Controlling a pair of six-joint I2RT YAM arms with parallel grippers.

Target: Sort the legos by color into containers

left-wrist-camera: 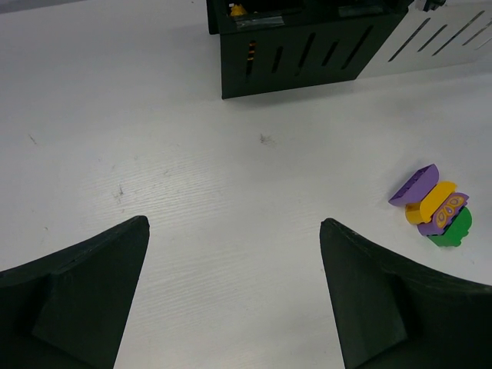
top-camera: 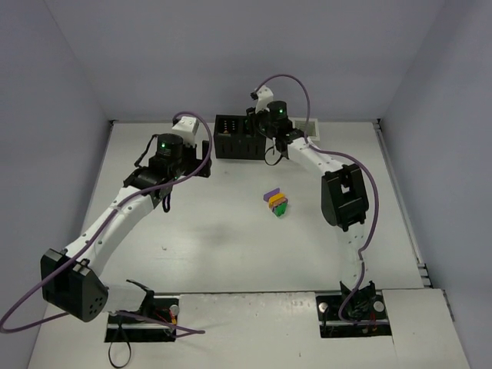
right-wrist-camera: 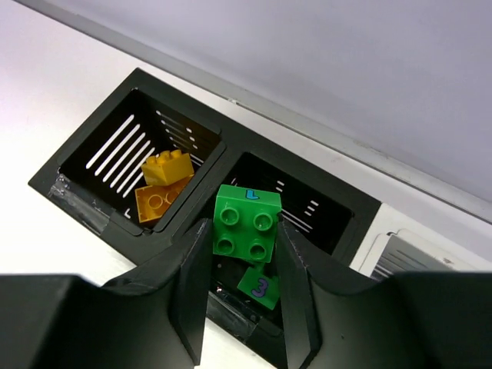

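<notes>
My right gripper [right-wrist-camera: 244, 246] is shut on a green lego [right-wrist-camera: 246, 223] and holds it above the second black bin [right-wrist-camera: 323, 207]; another green lego [right-wrist-camera: 260, 287] lies in that bin below it. The first black bin [right-wrist-camera: 92, 173] holds two orange-yellow legos [right-wrist-camera: 163, 184]. In the top view the right gripper [top-camera: 270, 127] hovers over the row of containers [top-camera: 231, 137]. A joined stack of purple, yellow and green legos [top-camera: 277, 202] lies mid-table, also in the left wrist view [left-wrist-camera: 434, 205]. My left gripper [left-wrist-camera: 234, 231] is open and empty over bare table, left of the stack.
A white bin [right-wrist-camera: 415, 257] adjoins the black ones on the right, also seen in the left wrist view [left-wrist-camera: 438, 38]. The back wall stands right behind the containers. The arm bases sit at the near table edge.
</notes>
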